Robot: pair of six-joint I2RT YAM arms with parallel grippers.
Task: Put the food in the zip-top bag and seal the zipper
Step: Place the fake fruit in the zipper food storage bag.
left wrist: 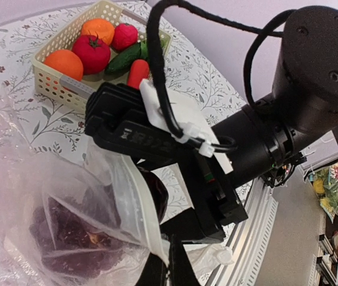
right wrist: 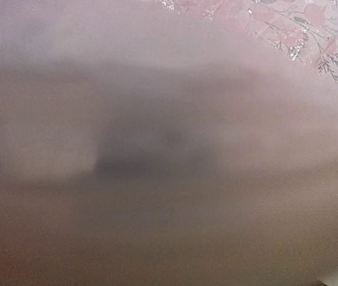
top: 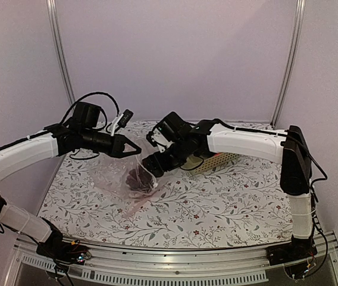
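Limp, slippery bag (top: pixel 106 170) is being pinched at its stiffer zipper (left wrist: pixel 139 205) by left gripper (top: pixel 132 149); round red fruit is being held by right gripper.

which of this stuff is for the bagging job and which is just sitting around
Job: clear plastic zip-top bag; dark purple toy grapes; round red fruit.
Lying about: orange round fruits; green cucumber; cream mesh basket.

Top camera overlooks table (top: pixel 228 199); right wrist camera sits close against zip-top bag (top: pixel 110 173).
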